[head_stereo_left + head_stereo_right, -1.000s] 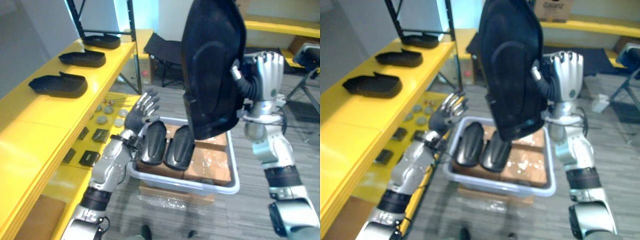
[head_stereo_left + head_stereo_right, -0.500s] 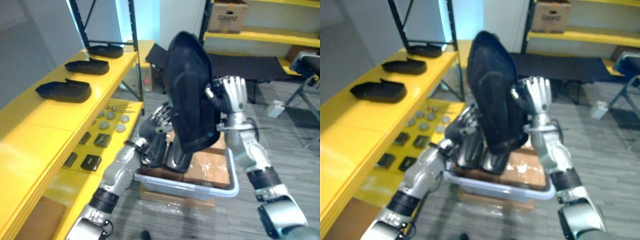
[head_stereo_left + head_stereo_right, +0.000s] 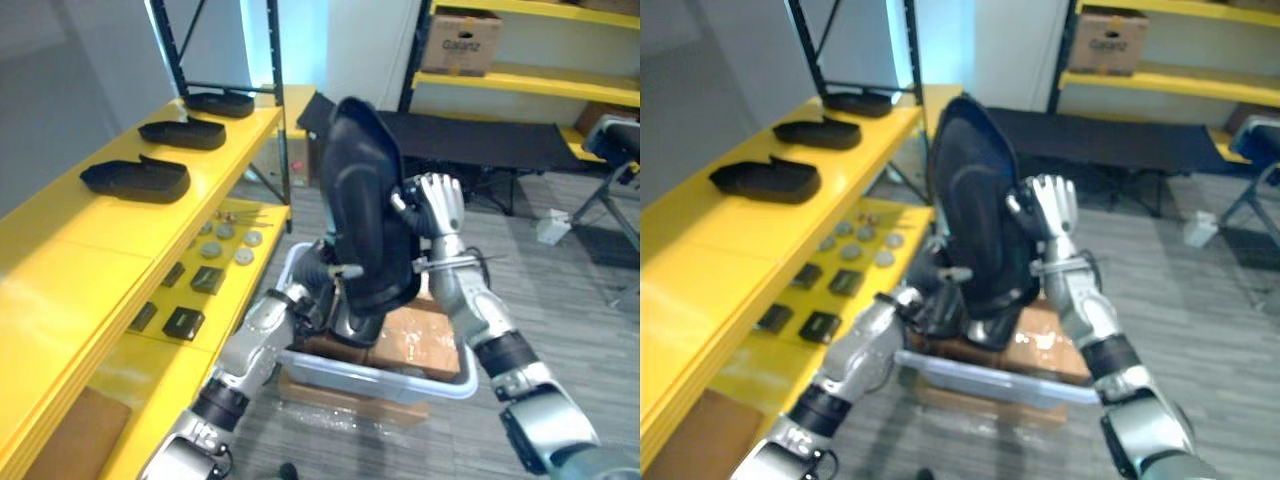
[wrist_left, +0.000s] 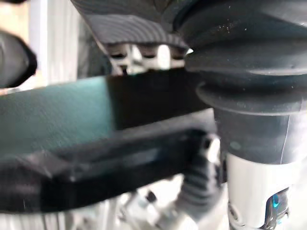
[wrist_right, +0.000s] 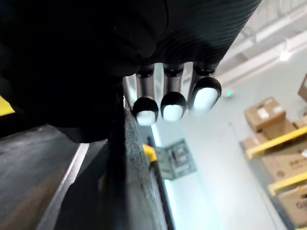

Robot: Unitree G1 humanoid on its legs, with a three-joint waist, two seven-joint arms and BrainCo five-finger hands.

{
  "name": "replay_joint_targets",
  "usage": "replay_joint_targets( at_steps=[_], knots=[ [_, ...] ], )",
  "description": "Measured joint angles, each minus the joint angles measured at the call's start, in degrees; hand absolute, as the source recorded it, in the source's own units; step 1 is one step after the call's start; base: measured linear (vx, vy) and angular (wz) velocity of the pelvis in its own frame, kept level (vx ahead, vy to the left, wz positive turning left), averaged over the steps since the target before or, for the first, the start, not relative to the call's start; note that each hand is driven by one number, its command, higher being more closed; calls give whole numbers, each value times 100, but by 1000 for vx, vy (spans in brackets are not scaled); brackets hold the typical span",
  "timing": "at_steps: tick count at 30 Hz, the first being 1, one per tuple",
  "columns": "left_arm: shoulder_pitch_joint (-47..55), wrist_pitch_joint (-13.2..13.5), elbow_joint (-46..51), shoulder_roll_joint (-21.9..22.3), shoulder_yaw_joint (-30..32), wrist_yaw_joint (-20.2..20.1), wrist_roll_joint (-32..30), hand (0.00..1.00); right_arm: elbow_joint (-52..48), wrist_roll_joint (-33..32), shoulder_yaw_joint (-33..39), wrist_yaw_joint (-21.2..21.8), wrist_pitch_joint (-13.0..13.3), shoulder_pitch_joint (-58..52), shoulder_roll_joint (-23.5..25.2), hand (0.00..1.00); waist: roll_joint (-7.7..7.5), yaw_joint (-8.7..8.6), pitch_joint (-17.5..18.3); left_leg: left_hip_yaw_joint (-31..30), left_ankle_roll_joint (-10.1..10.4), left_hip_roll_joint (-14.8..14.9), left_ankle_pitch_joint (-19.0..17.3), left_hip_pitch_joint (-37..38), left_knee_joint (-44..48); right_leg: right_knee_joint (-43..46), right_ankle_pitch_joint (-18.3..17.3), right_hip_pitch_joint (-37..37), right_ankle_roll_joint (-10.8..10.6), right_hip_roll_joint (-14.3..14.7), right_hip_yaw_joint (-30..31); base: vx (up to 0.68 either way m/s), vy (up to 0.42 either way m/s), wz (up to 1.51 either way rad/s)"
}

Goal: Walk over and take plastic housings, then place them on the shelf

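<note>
- A large black plastic housing is held upright in the air, above a grey bin that stands on a cardboard box.
- The housing's right edge is gripped by the right hand, which is seen raised just behind and to the right of it, its back turned to the camera.
- In the right wrist view the fingers are seen lying in a row close against the dark rim of the housing, their tips reaching past its edge; they are closed on the part, not spread.
- The left hand is seen at the lower part of the same housing, largely hidden behind it, with the arm brought up from the lower left across the bin's near corner.
- Whether the left hand is open or closed on the housing cannot be told; in the left wrist view it is seen next to a dark edge of the part.
- A second housing is seen standing in the bin, just under the raised one, beside brown cardboard boxes.
- A yellow shelf runs along the robot's left, well apart from the raised housing.
- Three more black housings are laid out in a row on its top level: a near one, a middle one and a far one.
- On the lower yellow level, small round discs and flat black pieces are spread out.
</note>
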State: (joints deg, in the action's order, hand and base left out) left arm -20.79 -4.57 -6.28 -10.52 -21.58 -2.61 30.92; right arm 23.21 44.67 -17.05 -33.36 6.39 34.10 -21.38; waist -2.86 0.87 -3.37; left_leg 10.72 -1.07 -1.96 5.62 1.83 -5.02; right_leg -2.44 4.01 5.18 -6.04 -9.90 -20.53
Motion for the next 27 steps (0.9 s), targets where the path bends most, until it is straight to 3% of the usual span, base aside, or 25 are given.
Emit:
replay_joint_targets(
  at_steps=[7,8,15,22,27],
  knots=[
    [296,159,-231,20,6,170,-409,0,30,7,-268,-26,65,-9,253,100,0,21,0,-36,2,1,1,-9,1,0,0,4,0,3,-17,1,4,1],
    [324,177,-248,20,6,172,-452,100,30,7,-299,-32,73,-10,262,100,0,25,0,-37,2,1,1,-9,1,0,-1,5,0,3,-17,0,0,0],
    [717,480,-283,25,7,293,-716,100,29,-12,-454,-208,160,-277,394,100,0,135,0,-51,2,1,1,-9,0,0,-2,11,1,-4,-26,1,5,0],
    [1109,715,-285,49,37,945,-726,100,-67,-354,-477,-449,251,-913,718,100,-2,141,1,-57,4,6,-1,-11,-1,-2,-12,12,12,-16,-28,0,0,0],
    [1429,1003,-284,97,82,1103,-636,100,-253,-582,-566,-551,296,-1375,946,100,-16,137,9,-55,6,15,-3,-14,-1,-12,-25,10,29,-11,-28,0,0,0]
  ],
)
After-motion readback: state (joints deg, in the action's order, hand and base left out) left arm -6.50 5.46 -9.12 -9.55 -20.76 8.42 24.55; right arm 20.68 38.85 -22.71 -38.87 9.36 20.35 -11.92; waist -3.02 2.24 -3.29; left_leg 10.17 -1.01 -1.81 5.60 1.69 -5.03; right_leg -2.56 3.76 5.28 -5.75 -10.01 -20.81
